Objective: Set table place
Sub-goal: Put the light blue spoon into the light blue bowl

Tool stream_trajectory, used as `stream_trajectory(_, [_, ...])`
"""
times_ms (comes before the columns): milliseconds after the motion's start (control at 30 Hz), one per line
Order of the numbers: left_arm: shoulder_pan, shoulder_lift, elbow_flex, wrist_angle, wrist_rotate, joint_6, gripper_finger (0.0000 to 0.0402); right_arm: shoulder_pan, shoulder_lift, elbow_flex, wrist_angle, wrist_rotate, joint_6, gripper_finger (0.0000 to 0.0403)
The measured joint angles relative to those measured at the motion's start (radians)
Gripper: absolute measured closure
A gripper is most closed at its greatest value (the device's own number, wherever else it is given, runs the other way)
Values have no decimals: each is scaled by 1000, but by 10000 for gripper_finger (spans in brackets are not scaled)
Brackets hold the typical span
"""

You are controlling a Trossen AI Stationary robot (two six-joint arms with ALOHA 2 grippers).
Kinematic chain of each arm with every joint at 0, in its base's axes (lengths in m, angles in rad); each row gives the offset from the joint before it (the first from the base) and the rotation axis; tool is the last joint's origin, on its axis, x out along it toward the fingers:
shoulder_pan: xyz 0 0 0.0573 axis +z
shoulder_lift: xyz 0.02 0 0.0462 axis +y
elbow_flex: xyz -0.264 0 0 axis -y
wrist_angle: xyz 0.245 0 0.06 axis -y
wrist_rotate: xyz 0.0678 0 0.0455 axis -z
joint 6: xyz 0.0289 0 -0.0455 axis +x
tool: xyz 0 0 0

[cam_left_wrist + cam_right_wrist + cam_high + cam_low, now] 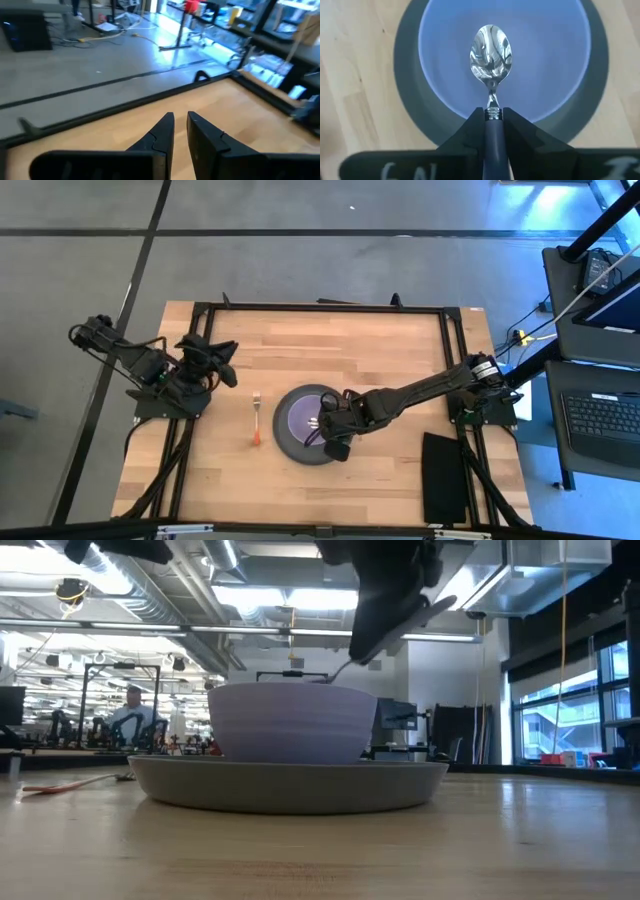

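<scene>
The dark grey plate (pixel 288 442) sits on the wooden table (pixel 380 350), with the lavender bowl (pixel 298 418) standing on it. The orange-handled fork (pixel 256 423) lies flat on the table left of the plate, and also shows in the low view (pixel 70 783). My right gripper (pixel 326 423) is over the bowl, shut on the dark-handled spoon (pixel 491 50). The spoon's metal head hangs over the bowl's hollow (pixel 545 60). My left gripper (pixel 226 370) waits at the table's left side, shut and empty; in the left wrist view (pixel 180 127) its fingers stand close together. My right gripper pinches the spoon's handle (pixel 492 131) between its two fingers, at the end next to the metal neck. The fingers slant down from the table's right side and lie along the spoon. The spoon sticks out past the fingertips, its head (pixel 336 670) just above the bowl's rim.
A black rectangular pad (pixel 445 475) lies at the table's near right corner. The table's black frame (pixel 320 308) runs around the edge. There is bare wood at the far side and to the right of the plate. A person (pixel 130 715) shows in the room beyond.
</scene>
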Motion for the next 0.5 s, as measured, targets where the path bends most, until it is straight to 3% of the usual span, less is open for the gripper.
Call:
stream_trajectory(133, [-17,-10,-28,138,8,77,354,-2,29,0,30,0,-12,347])
stream_trajectory(267, [-19,-3,-29,215,-47,124,354,-12,35,0,38,0,-28,347])
stream_trajectory(500, [-17,8,-29,237,-102,130,354,-17,36,0,41,2,-38,347])
